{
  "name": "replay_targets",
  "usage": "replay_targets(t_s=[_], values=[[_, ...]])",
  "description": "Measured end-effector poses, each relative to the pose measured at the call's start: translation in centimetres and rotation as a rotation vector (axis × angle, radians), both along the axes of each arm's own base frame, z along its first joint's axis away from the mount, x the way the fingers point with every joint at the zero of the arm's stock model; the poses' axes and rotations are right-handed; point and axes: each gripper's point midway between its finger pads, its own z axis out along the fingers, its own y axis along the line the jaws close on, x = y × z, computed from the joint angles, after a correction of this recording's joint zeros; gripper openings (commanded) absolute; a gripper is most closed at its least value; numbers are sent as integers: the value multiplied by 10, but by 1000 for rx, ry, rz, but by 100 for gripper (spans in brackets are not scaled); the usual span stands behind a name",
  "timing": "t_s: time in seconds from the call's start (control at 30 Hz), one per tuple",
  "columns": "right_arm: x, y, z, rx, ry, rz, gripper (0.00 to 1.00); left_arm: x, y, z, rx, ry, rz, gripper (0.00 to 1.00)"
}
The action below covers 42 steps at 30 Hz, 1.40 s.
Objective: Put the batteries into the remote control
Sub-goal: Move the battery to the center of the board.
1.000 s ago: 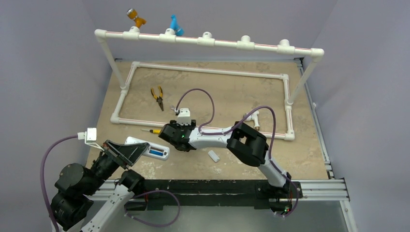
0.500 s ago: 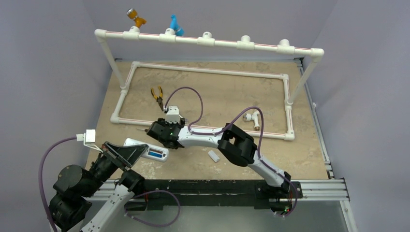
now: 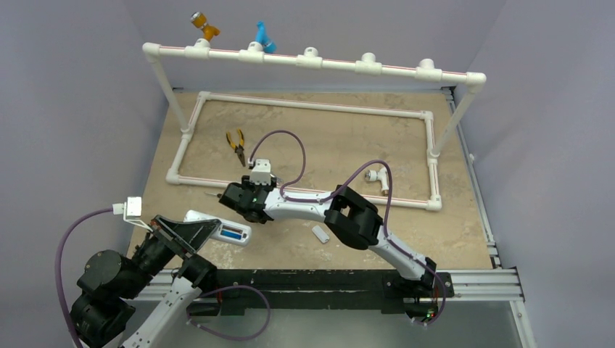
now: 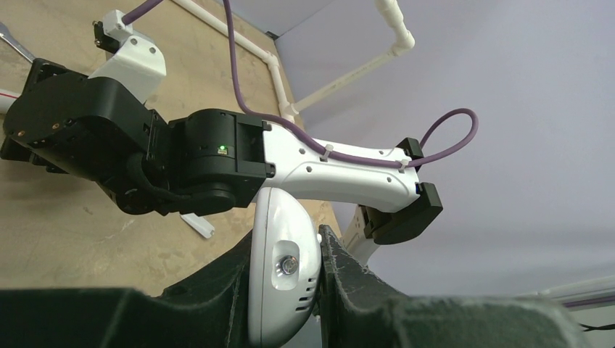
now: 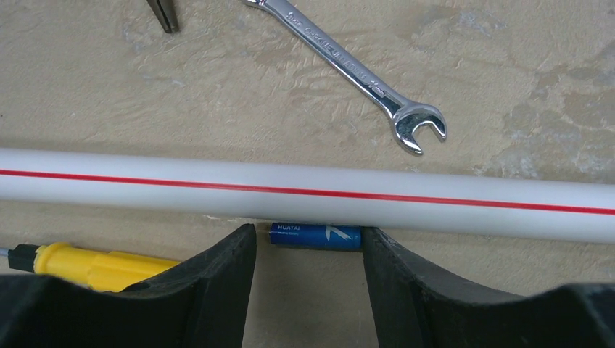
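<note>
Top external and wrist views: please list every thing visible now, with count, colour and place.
table: one, tan
pipe frame: one, white, flat on the table
pipe rail: one, white, raised at the back
orange fitting: one, on the rail, left
blue fitting: one, on the rail too
batteries: two seen, blue, one against the frame's near pipe, one in the remote control
remote control: one, white, near left edge
screwdriver: one, yellow handle, near the loose battery
wrench: one, silver, inside the frame
pliers: one, yellow handles, inside the frame
elbow fitting: one, white, inside the frame, right
small white piece: one, front middle
left gripper: one, black, shut on the remote control
right gripper: one, black, open astride the loose battery
</note>
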Motion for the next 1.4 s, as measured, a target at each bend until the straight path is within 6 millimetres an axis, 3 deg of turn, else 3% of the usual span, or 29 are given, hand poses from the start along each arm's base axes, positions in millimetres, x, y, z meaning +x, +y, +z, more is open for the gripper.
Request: replay_targets(t_s=[0.5,0.87,1.07,1.23,1.4], values=[[5,-17,-2,-38,-51,-56,43,-3,2,1,-5,-14,1,0],[-5,-65,-2,-89,-72,-113,40,-2,2,0,-5,-12,0,0],[-23,-97,-1,-148,-60,-106,40,-3,2,1,-8,-17,0,0],[-52,-127,-2,-187,-17,-71,40,-2,1,-2,-8,-12,0,0],[-78,-127,-2,-203,7,-19,44,0,-1,-4,-6,-7,-3,0]])
